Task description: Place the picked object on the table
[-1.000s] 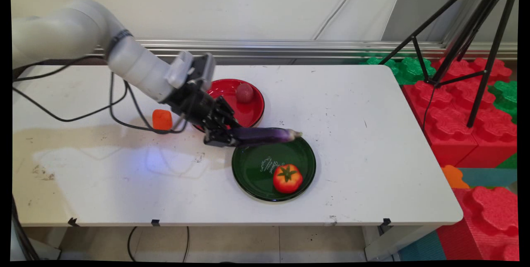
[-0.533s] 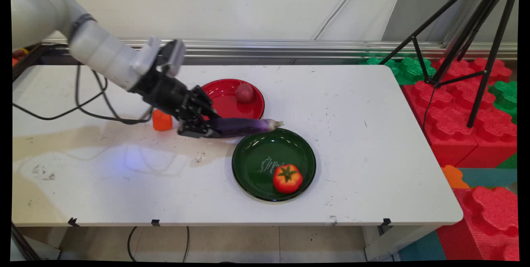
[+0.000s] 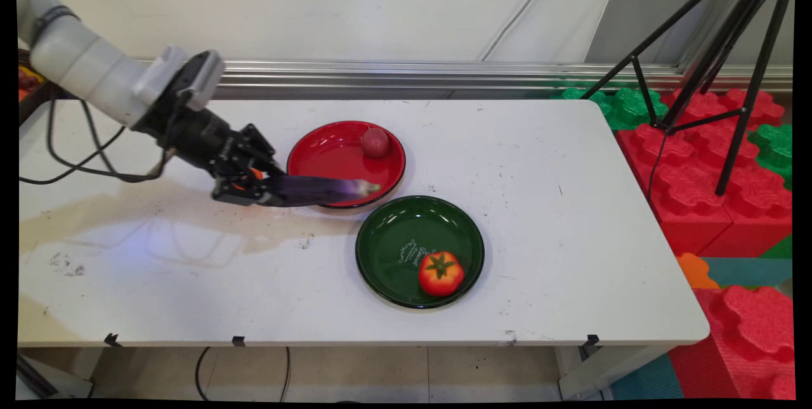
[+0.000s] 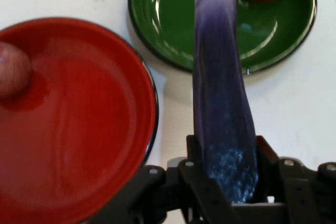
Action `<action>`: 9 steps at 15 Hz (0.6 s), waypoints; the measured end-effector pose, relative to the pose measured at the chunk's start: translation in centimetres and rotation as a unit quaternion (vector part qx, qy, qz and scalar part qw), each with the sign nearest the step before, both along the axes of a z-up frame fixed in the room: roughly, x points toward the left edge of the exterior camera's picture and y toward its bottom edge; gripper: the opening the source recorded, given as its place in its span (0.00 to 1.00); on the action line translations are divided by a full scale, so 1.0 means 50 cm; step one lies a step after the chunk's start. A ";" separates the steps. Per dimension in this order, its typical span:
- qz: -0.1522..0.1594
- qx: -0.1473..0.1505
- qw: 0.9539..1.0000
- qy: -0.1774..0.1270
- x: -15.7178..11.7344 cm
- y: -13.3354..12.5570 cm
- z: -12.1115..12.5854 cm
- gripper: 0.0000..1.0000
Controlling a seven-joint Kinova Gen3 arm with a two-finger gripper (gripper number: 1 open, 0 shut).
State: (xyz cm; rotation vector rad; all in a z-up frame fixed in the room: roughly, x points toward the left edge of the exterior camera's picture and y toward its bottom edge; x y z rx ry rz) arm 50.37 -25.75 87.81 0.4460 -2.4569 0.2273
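Hand view shows the gripper [image 4: 226,174] fingers clamped on a long, glossy purple aubergine [image 4: 220,93] with a pale tip, held above the worktop [image 3: 190,269], pointing at 12 o'clock between red plate [image 4: 79,129] and green plate [image 4: 168,19].

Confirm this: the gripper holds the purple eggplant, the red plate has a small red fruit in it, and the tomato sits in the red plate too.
Not quite. The tomato sits in the green plate, as the main view shows. The rest holds: the gripper holds the purple eggplant, and the red plate has a small red fruit in it.
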 end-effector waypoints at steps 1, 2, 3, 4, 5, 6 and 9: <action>-0.004 0.001 1.000 -0.007 0.015 0.005 0.000 0.00; -0.007 0.001 1.000 -0.012 0.025 0.008 0.000 0.00; -0.014 0.000 1.000 -0.021 0.040 0.013 -0.002 0.00; -0.018 0.000 0.999 -0.027 0.050 0.016 -0.004 0.00; -0.025 0.000 0.999 -0.037 0.064 0.020 -0.008 0.00; -0.029 -0.001 0.999 -0.043 0.072 0.022 -0.010 0.00; -0.054 -0.007 0.996 -0.068 0.100 0.027 -0.025 0.00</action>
